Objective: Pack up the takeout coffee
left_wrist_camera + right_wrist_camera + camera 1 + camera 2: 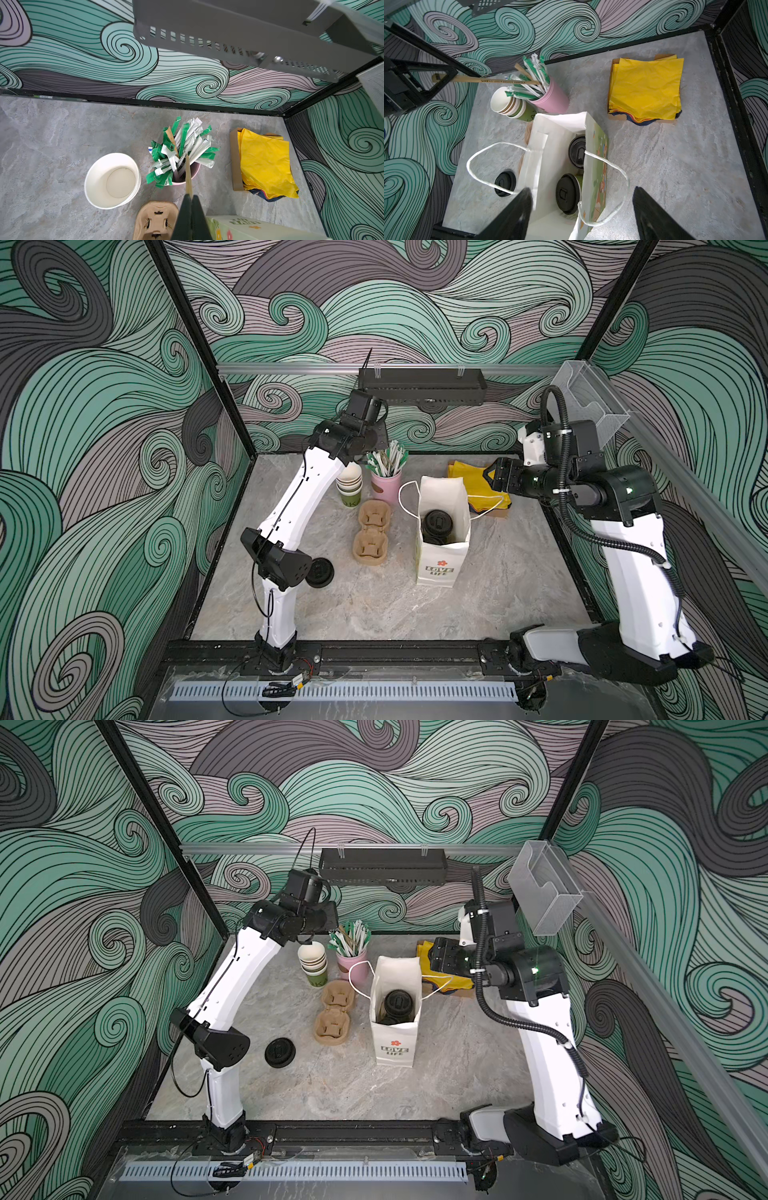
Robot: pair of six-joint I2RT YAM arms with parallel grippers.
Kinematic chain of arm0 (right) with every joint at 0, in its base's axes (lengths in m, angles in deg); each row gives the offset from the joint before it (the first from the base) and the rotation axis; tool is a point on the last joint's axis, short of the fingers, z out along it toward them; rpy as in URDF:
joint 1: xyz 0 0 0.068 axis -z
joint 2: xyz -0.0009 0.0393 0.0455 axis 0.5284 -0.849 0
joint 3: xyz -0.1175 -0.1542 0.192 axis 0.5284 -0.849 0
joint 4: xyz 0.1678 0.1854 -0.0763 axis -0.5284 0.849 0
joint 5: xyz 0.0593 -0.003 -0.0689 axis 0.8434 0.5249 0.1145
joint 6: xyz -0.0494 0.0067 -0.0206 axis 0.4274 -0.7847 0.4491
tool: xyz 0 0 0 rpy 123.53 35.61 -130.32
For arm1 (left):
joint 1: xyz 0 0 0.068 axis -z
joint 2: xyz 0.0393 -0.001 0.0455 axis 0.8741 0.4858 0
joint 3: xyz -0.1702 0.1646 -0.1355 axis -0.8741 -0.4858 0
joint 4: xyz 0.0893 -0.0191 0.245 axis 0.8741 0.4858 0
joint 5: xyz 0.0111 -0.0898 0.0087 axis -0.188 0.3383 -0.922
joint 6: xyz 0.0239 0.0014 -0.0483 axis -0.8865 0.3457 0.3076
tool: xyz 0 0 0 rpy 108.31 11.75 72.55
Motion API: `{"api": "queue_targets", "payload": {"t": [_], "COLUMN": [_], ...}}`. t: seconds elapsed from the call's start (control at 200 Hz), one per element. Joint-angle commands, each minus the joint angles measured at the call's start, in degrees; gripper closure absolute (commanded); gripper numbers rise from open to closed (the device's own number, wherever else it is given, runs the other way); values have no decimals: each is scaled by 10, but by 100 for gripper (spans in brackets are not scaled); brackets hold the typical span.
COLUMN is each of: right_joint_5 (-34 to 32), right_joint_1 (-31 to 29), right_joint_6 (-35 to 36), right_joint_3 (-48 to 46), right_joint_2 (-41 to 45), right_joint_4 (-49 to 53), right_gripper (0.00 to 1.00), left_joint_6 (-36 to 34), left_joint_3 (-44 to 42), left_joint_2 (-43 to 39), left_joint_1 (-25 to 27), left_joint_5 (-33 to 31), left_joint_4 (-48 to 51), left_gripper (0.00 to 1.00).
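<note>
Count: 2 lidded coffee cups point(568, 193); 1 white paper bag point(440, 568); 1 loose black lid point(279, 1052); 1 pulp cup carrier point(370, 549); 1 pink cup point(386, 489) of wrapped straws point(182, 149), number indeterminate; 1 stack of empty cups point(350, 483); 1 napkin stack point(645, 89); 1 brown-wrapped straw point(483, 80) separate.

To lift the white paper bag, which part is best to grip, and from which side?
Probably a loop handle, taken from above: both loops hang outward, clear of the mouth of the bag, and are thin enough for the jaws. The paper walls are wide and soft.
</note>
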Motion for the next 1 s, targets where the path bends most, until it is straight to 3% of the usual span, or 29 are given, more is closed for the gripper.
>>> {"api": "queue_targets", "payload": {"t": [0.0, 0.13, 0.29, 0.43, 0.65, 0.82, 0.996], "right_joint_5": [48, 96, 135, 144, 127, 145, 169], "right_joint_1": [2, 2, -12, -42, -83, -93, -94], "right_joint_6": [81, 124, 162, 251, 407, 471, 535], "right_joint_3": [24, 50, 92, 62, -102, -127, -153], "right_joint_2": [-22, -61, -117, -116, -59, -67, -66], "right_joint_4": [-23, -64, -129, -219, -405, -409, -441], "right_gripper": [24, 23, 23, 27, 28, 27, 28], "left_joint_6": [-48, -113, -199, -254, -320, -341, -356], "left_joint_3": [2, -29, -140, -197, -206, -231, -270], "left_joint_2": [-53, -95, -161, -185, -167, -164, -178], "left_joint_1": [4, 4, 4, 4, 4, 4, 4], "left_joint_5": [7, 36, 81, 142, 214, 312, 361], "left_joint_4": [16, -28, -177, -278, -294, -302, -337], "left_gripper": [100, 100, 100, 100, 100, 100, 100]}}
